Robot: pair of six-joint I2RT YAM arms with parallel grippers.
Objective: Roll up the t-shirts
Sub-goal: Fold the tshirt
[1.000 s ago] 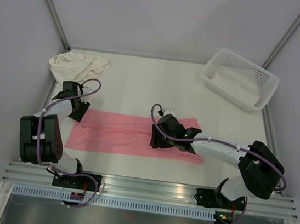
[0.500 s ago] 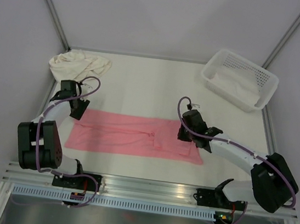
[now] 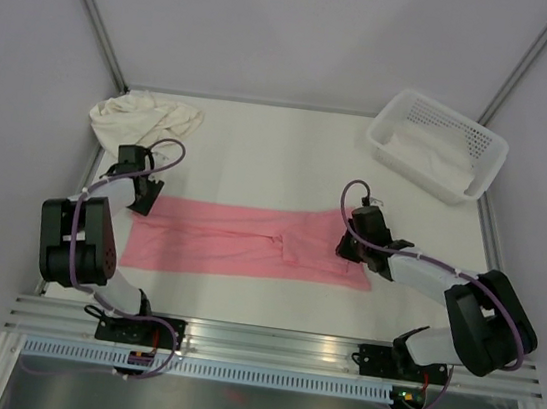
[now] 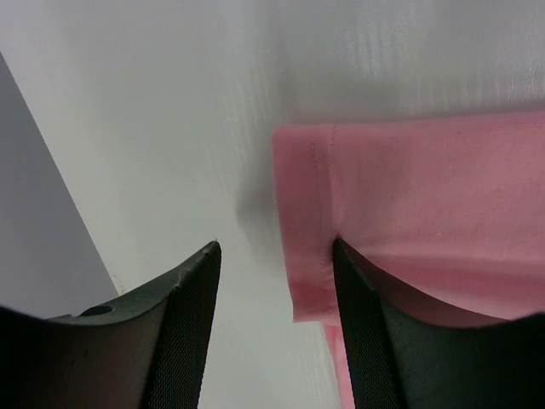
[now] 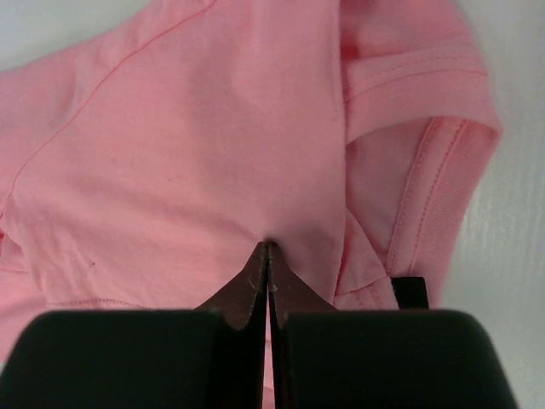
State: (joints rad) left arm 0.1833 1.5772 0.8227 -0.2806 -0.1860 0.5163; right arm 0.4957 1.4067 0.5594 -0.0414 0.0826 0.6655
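A salmon pink t-shirt [image 3: 238, 240] lies folded into a long strip across the table's middle. My right gripper [image 3: 349, 247] is at its right end, shut, with a pucker of pink fabric [image 5: 187, 145] pinched at the tips [image 5: 268, 247]. My left gripper [image 3: 143, 198] hovers open at the strip's upper left corner. In the left wrist view that hemmed corner [image 4: 426, 187] lies between the fingers [image 4: 274, 247], with bare table under the left finger. A cream t-shirt [image 3: 144, 117] sits crumpled at the back left.
A white perforated basket [image 3: 414, 173] stands at the back right with white cloth [image 3: 432, 150] inside. Grey walls close in the left, right and back sides. A metal rail runs along the near edge.
My right gripper travelled from the shirt's middle to its right end and shut there. The strip's upper right edge has drawn up toward it. The left gripper barely shifted.
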